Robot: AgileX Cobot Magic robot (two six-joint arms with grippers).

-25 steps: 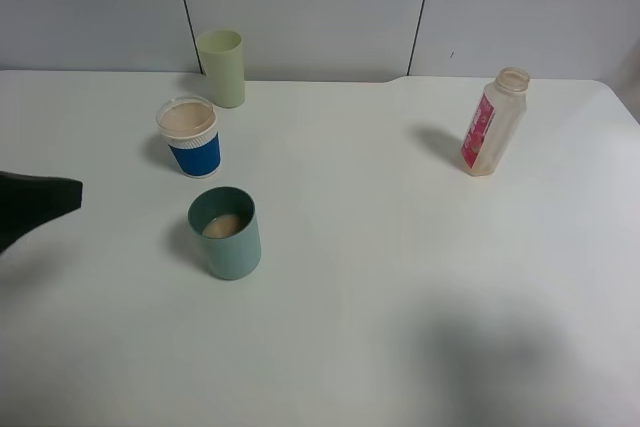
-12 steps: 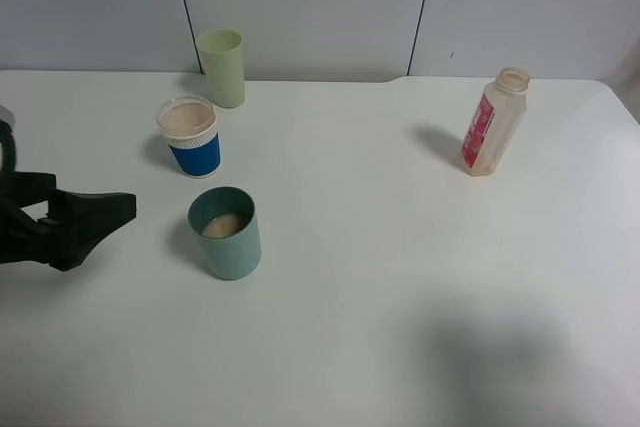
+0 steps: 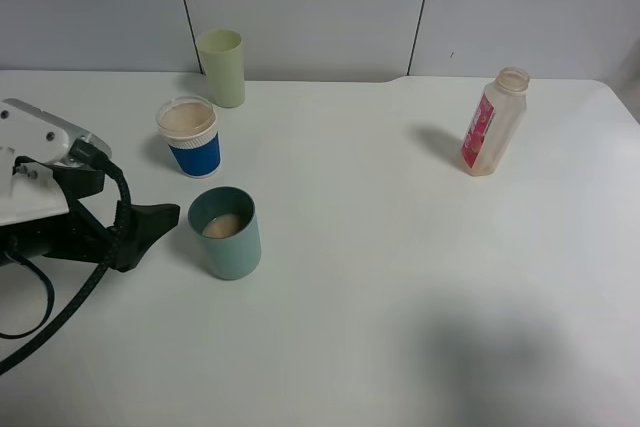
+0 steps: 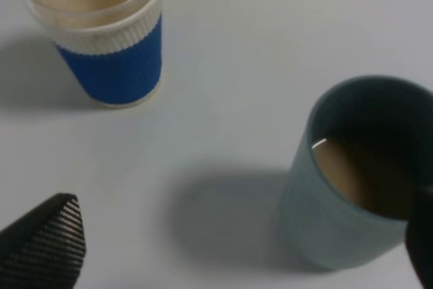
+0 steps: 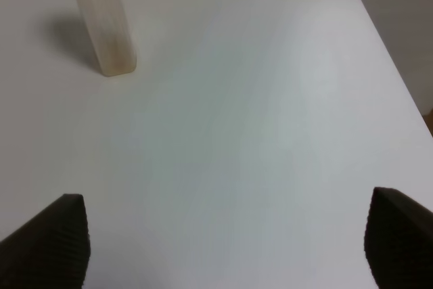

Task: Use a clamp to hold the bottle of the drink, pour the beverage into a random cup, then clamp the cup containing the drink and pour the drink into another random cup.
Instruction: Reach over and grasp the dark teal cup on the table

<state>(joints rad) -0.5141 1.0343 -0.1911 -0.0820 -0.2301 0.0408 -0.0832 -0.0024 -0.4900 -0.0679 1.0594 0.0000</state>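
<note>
Left of upright teal cup (image 3: 226,234), mouth up: left hand (image 4: 233,245) spread apart, holding nothing.

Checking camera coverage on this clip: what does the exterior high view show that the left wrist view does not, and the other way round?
Only the exterior high view shows the bottle standing at the far right, the pale yellow-green tumbler at the back, and the left arm itself. Only the left wrist view shows the left gripper with both fingertips, set wide apart and holding nothing. Both show the blue paper cup and the teal tumbler with the beverage inside.
</note>
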